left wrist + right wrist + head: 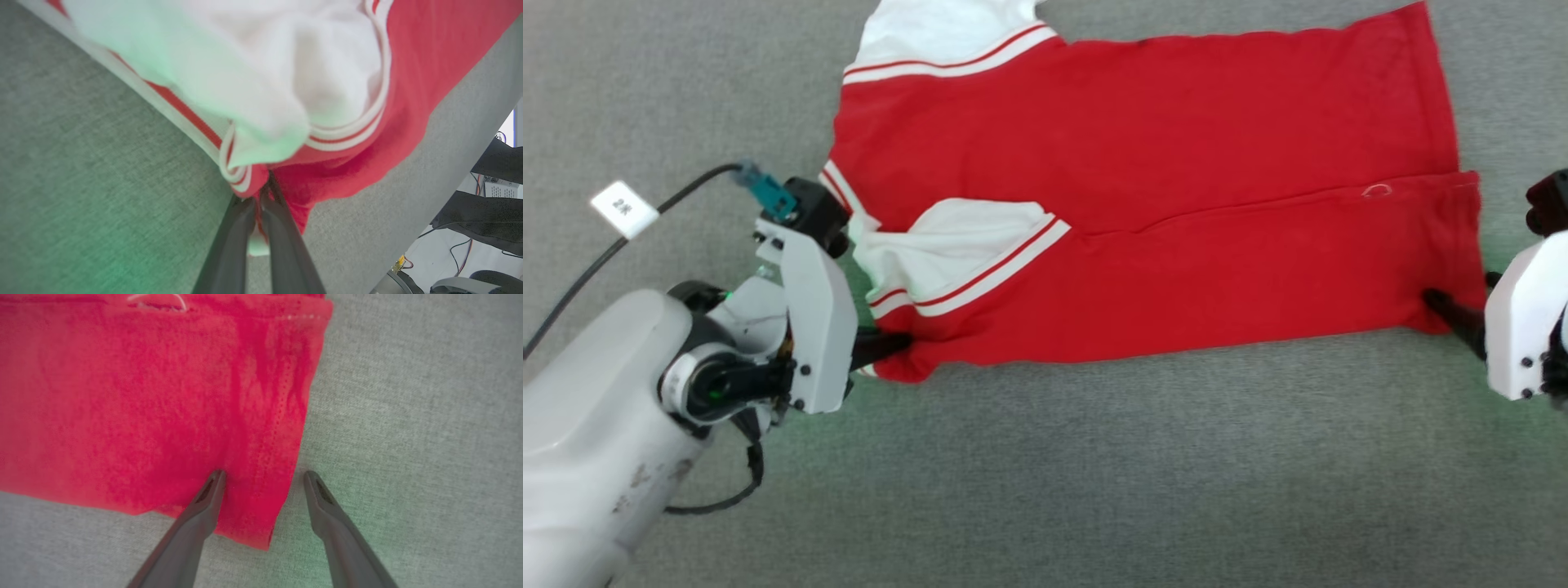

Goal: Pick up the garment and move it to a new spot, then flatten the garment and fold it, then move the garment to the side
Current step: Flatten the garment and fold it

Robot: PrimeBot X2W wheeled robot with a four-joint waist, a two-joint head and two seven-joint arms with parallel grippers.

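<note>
Lengthwise, the jersey [1143, 163] runs left to right, the left gripper [263, 190] pinched on its near shoulder corner, the right gripper [263, 474] spread astride its near hem corner.

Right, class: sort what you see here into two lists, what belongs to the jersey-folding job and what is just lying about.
Job: jersey; left claw, shut on its striped corner; right claw, open at its hem; grey surface.
Lying about: tagged cable; dark clutter and wires past the surface's edge.
</note>
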